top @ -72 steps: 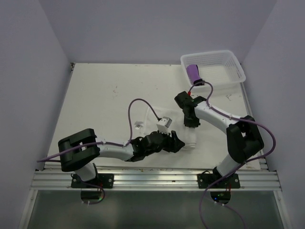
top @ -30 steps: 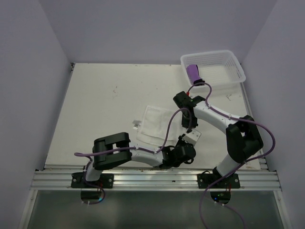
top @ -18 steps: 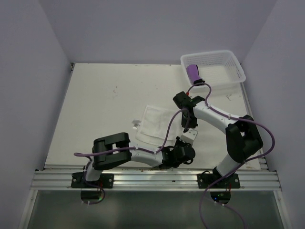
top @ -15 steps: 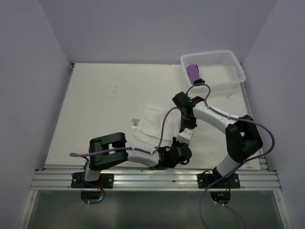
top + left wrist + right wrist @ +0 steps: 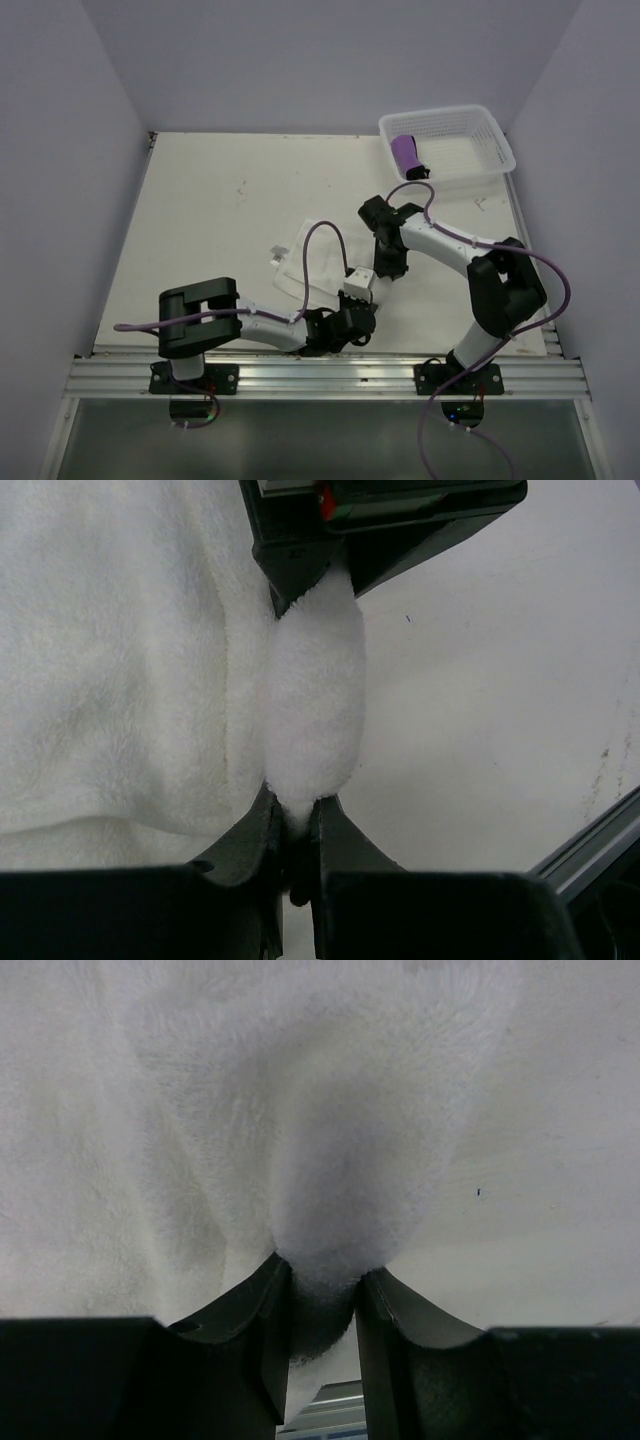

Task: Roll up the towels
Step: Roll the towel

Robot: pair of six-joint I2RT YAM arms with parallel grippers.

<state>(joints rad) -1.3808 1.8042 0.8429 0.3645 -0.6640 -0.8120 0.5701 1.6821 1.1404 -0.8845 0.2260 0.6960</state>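
Observation:
The white towel (image 5: 322, 258) lies crumpled on the table's middle, its right edge lifted into a thick fold. My left gripper (image 5: 365, 300) is shut on the near end of that fold (image 5: 312, 710); the jaws pinch it tight (image 5: 296, 815). My right gripper (image 5: 385, 270) is shut on the far end, with plush cloth (image 5: 330, 1140) bulging out from between its jaws (image 5: 322, 1300). In the left wrist view the right gripper's fingers (image 5: 290, 570) show just beyond the fold. The purple towel (image 5: 405, 153) lies rolled in the basket.
A white perforated basket (image 5: 480, 135) stands at the back right corner. A metal rail (image 5: 330, 375) runs along the near edge under both arm bases. Purple cables loop over the towel (image 5: 308, 250). Bare tabletop (image 5: 560, 1210) lies right of the fold.
The left gripper has shut on the towel's edge. Both grippers have moved left with it, drawing the towel leftward and raising the edge into a fold.

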